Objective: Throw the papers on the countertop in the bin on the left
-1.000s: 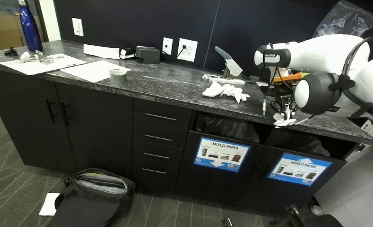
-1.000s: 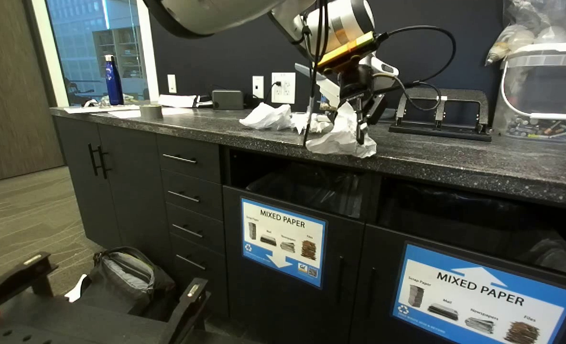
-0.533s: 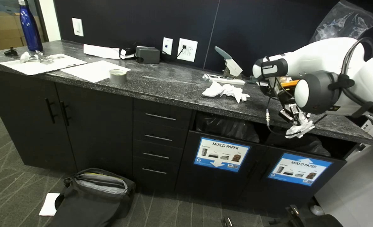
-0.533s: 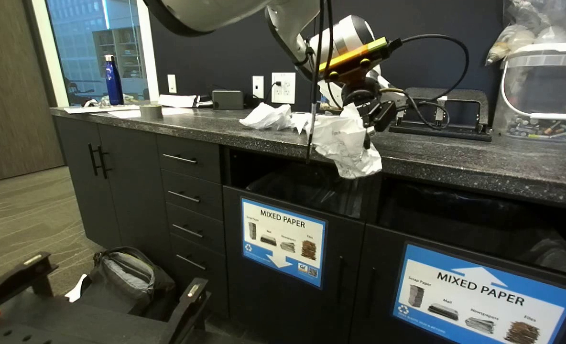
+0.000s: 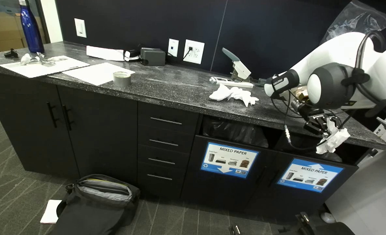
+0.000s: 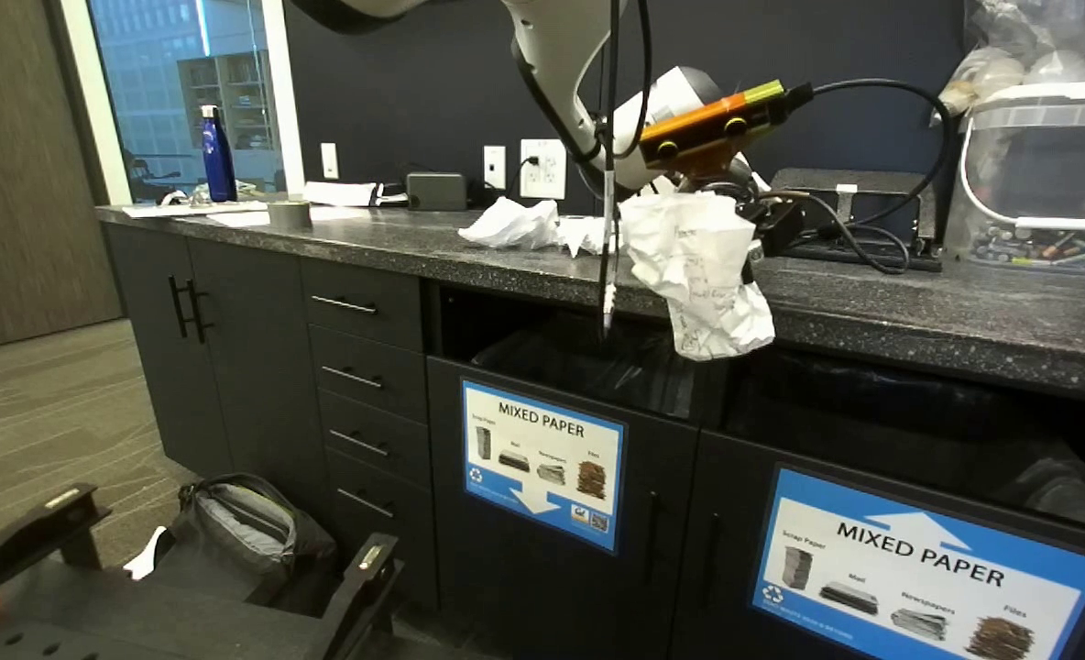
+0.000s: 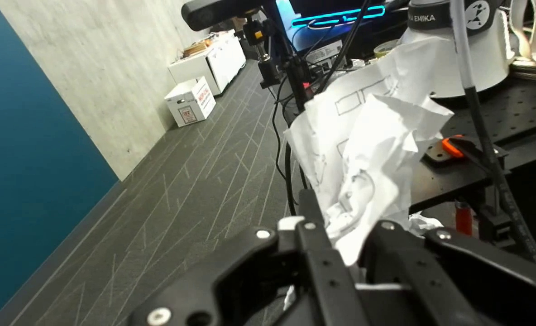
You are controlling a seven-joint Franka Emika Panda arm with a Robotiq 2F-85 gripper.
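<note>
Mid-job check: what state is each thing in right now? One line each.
gripper: shut on held paper
held paper: crumpled, hanging in the air, not yet binned
paper wads: crumpled, lying on countertop
left bin: open, plastic-lined
right bin: open, plastic-lined
drawers: shut
cabinet doors: shut
stapler: upper arm raised
floor bag: gaping open
bottle: upright, capped
tape roll: lying flat

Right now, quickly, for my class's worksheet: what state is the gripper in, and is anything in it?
Gripper: closed, holding a crumpled paper.
</note>
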